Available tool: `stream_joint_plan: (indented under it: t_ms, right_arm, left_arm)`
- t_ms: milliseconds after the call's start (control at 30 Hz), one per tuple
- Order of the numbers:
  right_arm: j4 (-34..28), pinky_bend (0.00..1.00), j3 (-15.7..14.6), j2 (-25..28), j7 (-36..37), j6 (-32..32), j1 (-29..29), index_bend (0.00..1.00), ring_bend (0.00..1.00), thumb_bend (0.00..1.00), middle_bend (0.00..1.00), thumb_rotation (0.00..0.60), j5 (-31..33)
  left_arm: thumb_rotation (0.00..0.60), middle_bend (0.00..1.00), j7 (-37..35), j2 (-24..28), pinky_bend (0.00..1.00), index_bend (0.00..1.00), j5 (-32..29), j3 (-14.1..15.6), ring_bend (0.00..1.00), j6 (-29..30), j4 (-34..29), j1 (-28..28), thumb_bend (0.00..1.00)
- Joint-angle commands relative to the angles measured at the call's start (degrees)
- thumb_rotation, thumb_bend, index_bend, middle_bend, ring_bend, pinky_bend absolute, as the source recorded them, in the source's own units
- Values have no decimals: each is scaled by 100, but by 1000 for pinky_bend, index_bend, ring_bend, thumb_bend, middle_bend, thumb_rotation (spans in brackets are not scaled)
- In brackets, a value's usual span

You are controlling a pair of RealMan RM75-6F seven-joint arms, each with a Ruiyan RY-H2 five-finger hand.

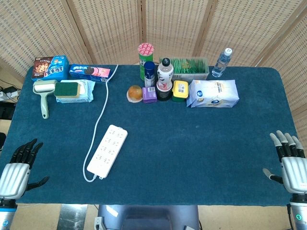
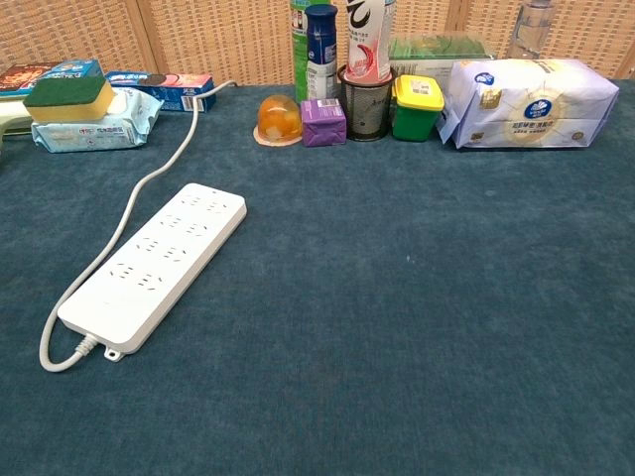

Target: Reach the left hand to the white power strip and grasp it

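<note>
The white power strip (image 1: 107, 150) (image 2: 155, 264) lies flat on the blue table cloth, left of centre, its long side running diagonally. Its white cord (image 1: 101, 108) (image 2: 139, 193) loops from the near end and runs back toward the far left. My left hand (image 1: 18, 168) hovers over the table's near left corner, fingers spread, holding nothing, well left of the strip. At the near right edge my right hand (image 1: 289, 161) is also open and empty. Neither hand shows in the chest view.
Along the far edge stand a snack box (image 1: 50, 67), biscuit pack (image 1: 89, 72), lint roller (image 1: 44, 94), sponge on wipes (image 1: 73, 90) (image 2: 83, 111), green can (image 1: 145, 60), bottles (image 1: 164, 73), orange jelly cup (image 1: 135, 93) (image 2: 279, 119), purple box (image 2: 323, 122), yellow-lidded tub (image 2: 417, 106) and tissue pack (image 1: 213, 93) (image 2: 526, 101).
</note>
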Motion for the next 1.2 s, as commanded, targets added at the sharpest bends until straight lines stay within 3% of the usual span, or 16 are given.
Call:
stream_joint_plan:
  t_ms: [33,300,367,433,500,533,567,633,867,933,1033,1200]
  right_arm:
    - [-11,0,-5,12,8,-32,3,53,12,0,31,600,20]
    - [-48,0,-12,23,34,-26,4,54,13,0,31,600,-16]
    - [-49,0,-10,21,33,-28,3,53,13,0,31,600,-9]
    - [-51,0,-11,23,32,-33,0,50,13,0,31,600,0]
    - [-58,0,-8,28,46,-30,-3,47,14,0,31,600,3]
    - [-61,0,-6,30,57,-24,-4,46,14,0,31,600,0]
    - [-61,0,-4,33,67,-19,-5,45,14,0,31,600,-4]
    - [-59,0,0,38,89,-16,-6,44,14,0,31,600,-1]
    - [-58,0,2,48,125,-52,-6,41,14,0,31,600,37]
    - [-59,0,0,48,125,-56,-7,41,13,0,31,600,37]
    - [-65,0,-5,46,121,-62,-7,41,13,0,31,600,38]
    - [-68,0,-7,40,113,-89,-1,41,13,0,31,600,52]
  left_arm:
    - [600,0,51,-8,55,0,-14,-8,0,-29,2,-2,85]
    - [600,12,44,-28,55,0,32,-17,0,-71,24,-16,86]
    - [600,155,-6,-74,93,0,84,-47,68,-6,63,-13,86]
    - [600,505,-115,-184,333,0,105,-83,384,35,94,-16,96]
    - [600,830,-261,-281,692,0,140,-81,762,8,136,-39,135]
    - [600,932,-254,-330,835,0,138,-68,889,-25,160,-43,162]
    - [600,972,-185,-362,901,0,145,-59,944,-44,178,-46,180]
    - [600,1000,-8,-453,987,0,160,-49,1000,-64,194,-46,233]
    - [600,1000,93,-690,1000,2,236,30,1000,-188,237,-75,474]
    - [600,1000,126,-726,1000,70,234,59,1000,-259,226,-91,551]
    - [600,1000,227,-796,1000,248,208,141,1000,-508,165,-158,606]
    - [600,1000,503,-953,1000,345,-84,150,1000,-1000,14,-304,616]
